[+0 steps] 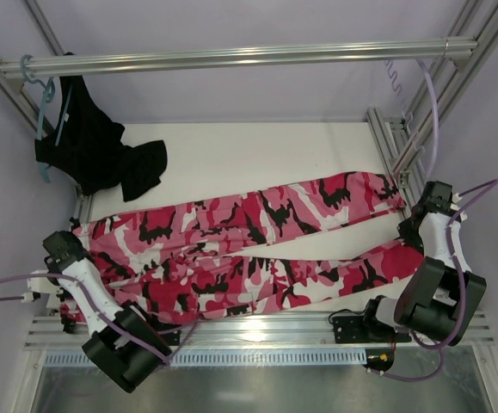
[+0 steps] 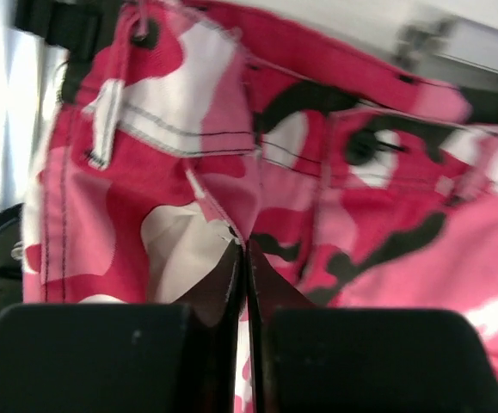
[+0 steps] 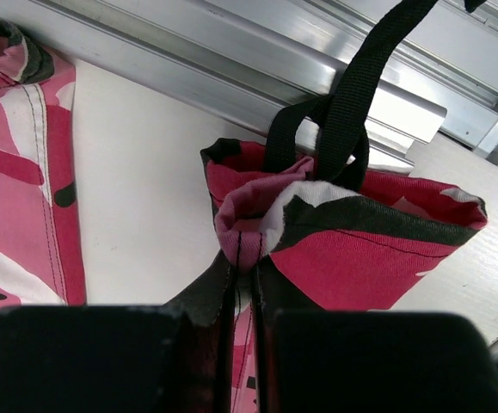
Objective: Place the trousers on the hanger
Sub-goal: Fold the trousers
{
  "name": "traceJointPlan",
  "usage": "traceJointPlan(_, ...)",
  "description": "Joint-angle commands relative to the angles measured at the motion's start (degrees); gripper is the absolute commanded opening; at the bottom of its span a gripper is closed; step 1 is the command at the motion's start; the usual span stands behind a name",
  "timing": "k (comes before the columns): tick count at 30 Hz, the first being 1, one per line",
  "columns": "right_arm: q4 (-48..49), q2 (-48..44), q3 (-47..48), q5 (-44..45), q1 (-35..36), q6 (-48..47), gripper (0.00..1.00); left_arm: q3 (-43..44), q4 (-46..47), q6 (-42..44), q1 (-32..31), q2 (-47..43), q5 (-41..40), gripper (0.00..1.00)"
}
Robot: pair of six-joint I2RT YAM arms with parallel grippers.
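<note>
**Trousers flat on the table, pinched at both ends**

Across the white table (image 1: pixel 257 159), the trousers (image 1: pixel 257 249): waist to the left, both legs stretched out to the right, cloth creased and bunched through the middle.

On the left, a low, outstretched arm, angled from its base at the near edge up and leftward to the waist end. At its tip, the left gripper (image 1: pixel 62 247), closed tight on the trousers. Seen from the left wrist: fingertips (image 2: pixel 223 284) pressed together, a fold of pink-and-white cloth nipped between them, close by a stitched seam, below a belt loop and a black eyelet.

On the right, an arm folded back on itself: bulky joint at the near edge, forearm up along the table's right side, wrist turned inward toward the leg ends. Right gripper (image 1: pixel 412 228) likewise clamped on the trousers, on the hem of one leg. From the right wrist: cuff raised and gathered between the fingers (image 3: pixel 205 301), a black strap (image 3: pixel 352 95) looped at it, the other leg flat on the table off to the side.

Further back, an overhead rail (image 1: pixel 231 58). At its left end, a teal hanger (image 1: pixel 42 90) with a black garment (image 1: pixel 102 155) draped down onto the table's far corner, near the trousers but apart. At its right end, a thin pale lilac cable (image 1: pixel 436 107), hanging down towards the right arm, clear of the trousers.
</note>
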Motion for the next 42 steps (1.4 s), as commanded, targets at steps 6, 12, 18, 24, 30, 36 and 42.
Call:
traceJointPlan(6, 2.1, -0.3, 0.5, 0.0, -0.5, -0.2, 0.04, 15.3, 6.6, 1.3, -22.1, -3.4, -7.7, 0.00)
traceJointPlan(12, 2.2, 0.4, 0.6, 0.1, -0.5, -0.3, 0.04, 14.1, 9.9, 0.4, -38.1, 9.3, -10.8, 0.00)
traceJointPlan(18, 1.7, -0.5, 0.7, 0.4, -0.5, -0.7, 0.04, 14.9, 11.0, 4.6, -38.9, 18.5, -8.4, 0.01)
traceJointPlan(24, 1.5, -0.9, 0.5, 0.5, -0.5, -0.7, 0.04, 21.9, 6.5, 10.1, -38.9, 16.7, -8.2, 0.50)
traceJointPlan(30, 1.8, -1.2, 0.2, 0.4, -0.5, -0.8, 0.04, 25.3, -3.0, 9.2, -34.3, 12.3, -15.9, 0.72)
traceJointPlan(36, 2.1, -0.6, 0.2, -0.1, -0.5, -0.9, 0.04, 12.7, 1.2, 9.7, -9.1, -0.6, -3.3, 0.71)
traceJointPlan(42, 2.3, -0.4, 0.1, -1.0, -0.5, -1.0, 0.04, 7.5, 9.1, 15.7, 1.6, -2.8, 9.6, 0.71)
